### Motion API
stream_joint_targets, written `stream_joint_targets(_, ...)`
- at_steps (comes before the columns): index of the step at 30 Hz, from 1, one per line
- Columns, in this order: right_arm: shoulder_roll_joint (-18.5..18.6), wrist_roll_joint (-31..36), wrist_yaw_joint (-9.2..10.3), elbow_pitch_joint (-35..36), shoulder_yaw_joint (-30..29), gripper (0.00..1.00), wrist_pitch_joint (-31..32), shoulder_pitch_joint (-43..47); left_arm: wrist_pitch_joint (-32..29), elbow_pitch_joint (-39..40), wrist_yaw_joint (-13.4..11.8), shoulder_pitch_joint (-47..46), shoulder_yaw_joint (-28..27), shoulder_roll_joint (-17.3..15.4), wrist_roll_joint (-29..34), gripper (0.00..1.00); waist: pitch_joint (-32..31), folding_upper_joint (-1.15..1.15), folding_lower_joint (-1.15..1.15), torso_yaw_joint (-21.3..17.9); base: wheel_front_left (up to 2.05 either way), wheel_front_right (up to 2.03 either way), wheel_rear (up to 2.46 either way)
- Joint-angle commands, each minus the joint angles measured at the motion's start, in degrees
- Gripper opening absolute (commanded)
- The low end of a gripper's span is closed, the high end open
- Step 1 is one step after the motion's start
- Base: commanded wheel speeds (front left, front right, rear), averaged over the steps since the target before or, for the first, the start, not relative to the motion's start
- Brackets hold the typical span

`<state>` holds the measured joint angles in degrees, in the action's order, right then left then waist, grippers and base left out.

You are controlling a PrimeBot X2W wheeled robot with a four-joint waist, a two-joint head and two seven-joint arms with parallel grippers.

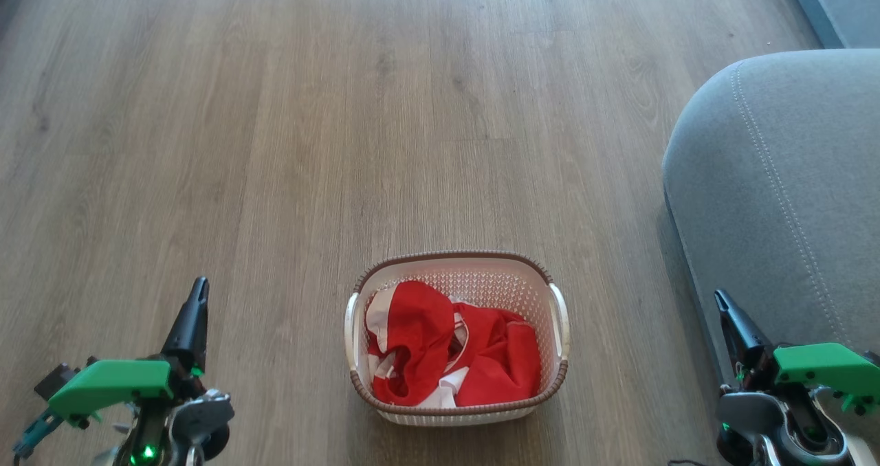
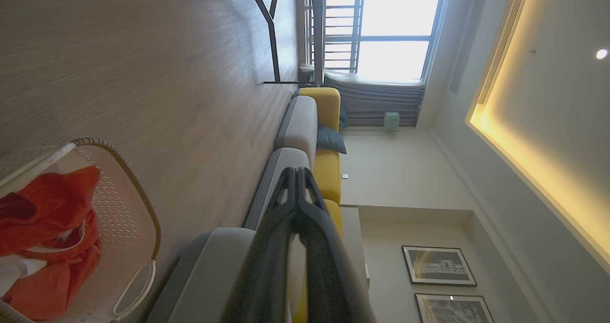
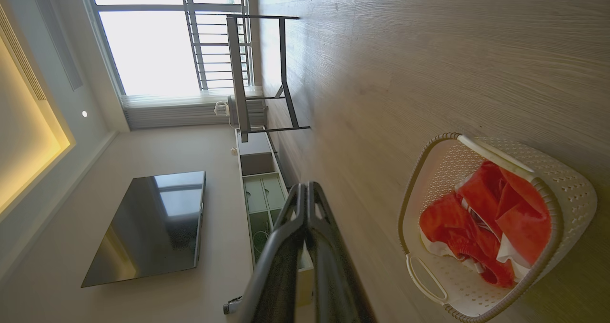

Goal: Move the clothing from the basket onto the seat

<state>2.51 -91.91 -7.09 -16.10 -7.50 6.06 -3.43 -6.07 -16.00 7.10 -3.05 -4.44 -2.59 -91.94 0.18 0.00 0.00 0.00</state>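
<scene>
Clothing (image 1: 412, 335) in the basket (image 1: 457, 254) looked soft and light (apt to trail), best pinched at its fold by the left rim; left gripper (image 1: 198, 294) and right gripper (image 1: 722, 301) hung closed, empty.

The left gripper (image 1: 199, 289) sits well left of the basket (image 1: 457, 254), fingers pressed together, pointing forward. The right gripper (image 1: 720, 297) sits well right of the basket, fingers likewise together, empty.

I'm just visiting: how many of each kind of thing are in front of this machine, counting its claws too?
basket: 1
heap of red and white clothing, in the basket: 1
grey seat: 1
grippers: 2, left gripper and right gripper, both shut
Total: 5
</scene>
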Motion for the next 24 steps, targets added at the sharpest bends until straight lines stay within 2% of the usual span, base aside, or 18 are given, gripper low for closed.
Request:
stream_joint_targets(1, 0.4, -0.3, -0.40, 2.1, 1.0, 0.00, 0.4, -2.8, -0.4, 2.0, 0.4, -3.1, -2.1, -0.3, -0.2, 0.00, 0.0, 0.00, 0.00, 0.0, 0.00, 0.00, 0.00)
stream_joint_targets(23, 0.4, -0.3, -0.40, 2.1, 1.0, 0.00, 0.4, -2.8, -0.4, 2.0, 0.4, -3.1, -2.1, -0.3, -0.2, 0.00, 0.0, 0.00, 0.00, 0.0, 0.00, 0.00, 0.00)
stream_joint_targets(24, 0.0, 0.0, 0.00, -0.2, 0.0, 1.00, 0.0, 0.0, 0.0, -0.2, -0.1, 0.0, 0.0, 0.0, 0.0, 1.00, 0.0, 0.00, 0.00, 0.0, 0.00, 0.00, 0.00)
